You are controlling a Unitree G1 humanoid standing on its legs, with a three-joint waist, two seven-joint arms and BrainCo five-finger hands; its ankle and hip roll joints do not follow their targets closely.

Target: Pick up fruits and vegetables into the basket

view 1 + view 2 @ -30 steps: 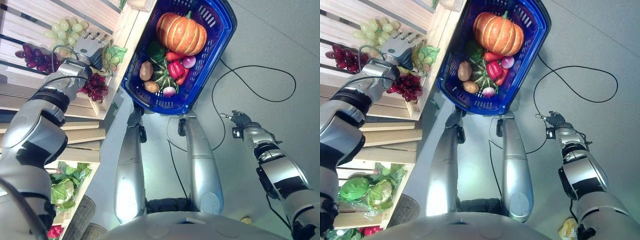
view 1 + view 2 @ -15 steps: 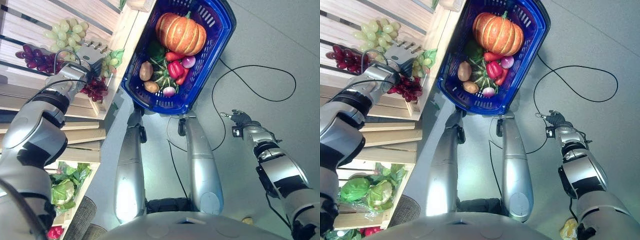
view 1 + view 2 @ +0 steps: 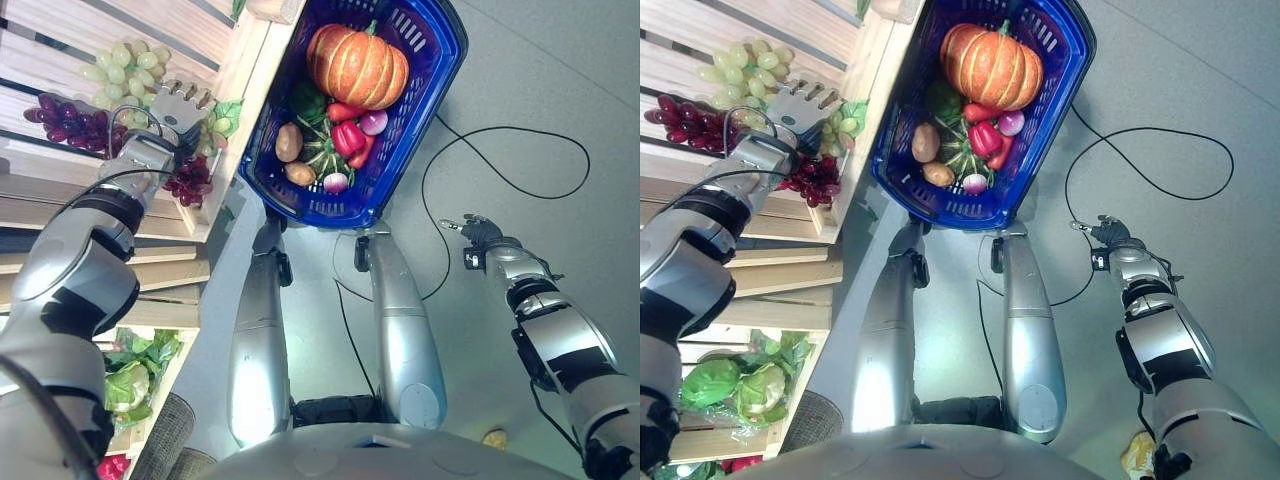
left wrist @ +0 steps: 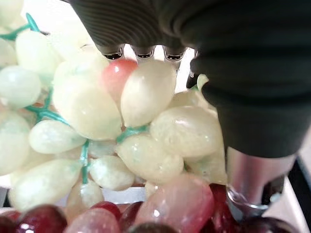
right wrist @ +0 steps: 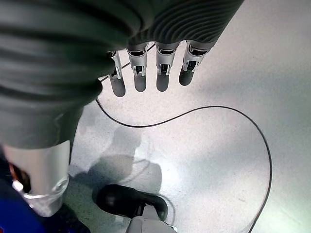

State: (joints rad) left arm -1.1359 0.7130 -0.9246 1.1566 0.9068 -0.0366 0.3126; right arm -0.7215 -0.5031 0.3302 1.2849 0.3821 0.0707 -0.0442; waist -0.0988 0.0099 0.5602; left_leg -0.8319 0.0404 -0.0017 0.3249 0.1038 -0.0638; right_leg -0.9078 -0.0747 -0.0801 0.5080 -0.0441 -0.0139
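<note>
Since a second ago the left hand (image 3: 172, 112) has drawn slightly back toward seven o'clock on the wooden shelf (image 3: 245, 60), its fingers easing off the green grapes by the shelf's edge. Those fingers now lie straight over the small green grape bunch (image 3: 222, 122), and its wrist view shows pale grapes (image 4: 146, 92) pressed right up under the fingertips, with nothing gripped that I can make out. From this hand the blue basket (image 3: 438, 75) lies toward three o'clock, just beside the shelf, and the left arm is far nearer the grapes, though both hands are about as near the basket. The right hand (image 3: 478, 235) hangs relaxed and empty over the floor, well apart.

Counted on the shelf: two green bunches, the larger (image 3: 125, 70) at eleven o'clock from the hand, and two red bunches (image 3: 70, 112) (image 3: 190, 175). In the basket: one pumpkin (image 3: 358, 62), one red pepper (image 3: 348, 135), two potatoes (image 3: 289, 143), plus smaller pieces I cannot count.
</note>
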